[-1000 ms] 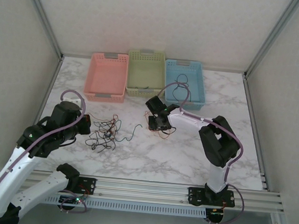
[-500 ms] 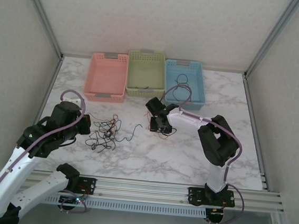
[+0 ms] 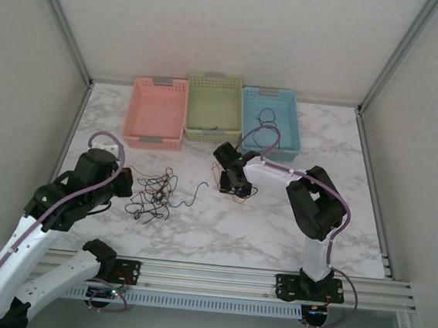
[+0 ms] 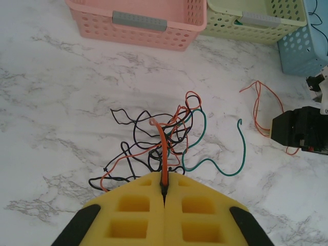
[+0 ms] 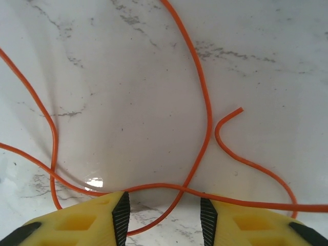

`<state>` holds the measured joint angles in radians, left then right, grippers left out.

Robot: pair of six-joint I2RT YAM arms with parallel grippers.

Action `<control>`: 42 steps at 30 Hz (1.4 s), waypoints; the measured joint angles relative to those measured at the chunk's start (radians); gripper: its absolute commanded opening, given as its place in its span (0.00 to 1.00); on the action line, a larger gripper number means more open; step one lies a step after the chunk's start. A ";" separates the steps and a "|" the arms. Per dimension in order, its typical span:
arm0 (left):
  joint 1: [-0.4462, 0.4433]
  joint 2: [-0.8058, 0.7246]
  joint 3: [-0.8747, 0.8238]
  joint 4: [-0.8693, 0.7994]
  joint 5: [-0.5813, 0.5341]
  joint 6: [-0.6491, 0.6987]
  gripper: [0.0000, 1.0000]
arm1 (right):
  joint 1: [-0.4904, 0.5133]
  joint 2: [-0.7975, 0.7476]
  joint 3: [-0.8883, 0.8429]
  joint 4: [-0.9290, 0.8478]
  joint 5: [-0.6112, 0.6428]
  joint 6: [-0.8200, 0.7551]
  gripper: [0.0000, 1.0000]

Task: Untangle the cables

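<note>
Recorded in the top view: slight shift of the elbow of the right arm (image 3: 316, 204) toward the left of the frame. Noted also a small drop of the right gripper (image 3: 234, 186) toward mid-frame. Found the loose red-orange cable (image 3: 239, 198) below it drawn in tighter against the gripper than a second ago.

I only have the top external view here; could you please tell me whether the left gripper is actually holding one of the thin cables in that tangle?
Observer: Yes. The left wrist view shows the left gripper shut on a thin red-orange cable, pinched at the tips of its yellow pads.
Operator: Thank you. And the other arm's?
Observer: The right gripper is open. A loose red-orange cable on the white marble table crosses the gap at its fingertips, not pinched.
</note>
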<state>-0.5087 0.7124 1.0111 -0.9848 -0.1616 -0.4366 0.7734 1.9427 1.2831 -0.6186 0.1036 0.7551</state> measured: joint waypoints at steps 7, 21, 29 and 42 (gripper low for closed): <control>0.000 0.000 0.000 0.000 0.000 0.000 0.00 | -0.005 0.012 0.020 -0.045 0.015 -0.009 0.09; 0.000 0.000 0.000 0.000 0.000 0.000 0.00 | 0.059 -0.097 -0.006 0.019 -0.004 -0.076 0.00; 0.000 0.000 0.000 0.000 0.000 0.000 0.00 | 0.062 -0.306 0.012 0.030 0.008 -0.126 0.00; 0.000 0.000 0.000 0.000 0.003 0.000 0.00 | 0.062 -0.166 0.426 0.066 0.005 -0.223 0.00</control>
<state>-0.5087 0.7124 1.0111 -0.9844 -0.1589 -0.4366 0.8356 1.7767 1.7088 -0.5522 0.1081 0.5323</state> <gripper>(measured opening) 0.050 0.065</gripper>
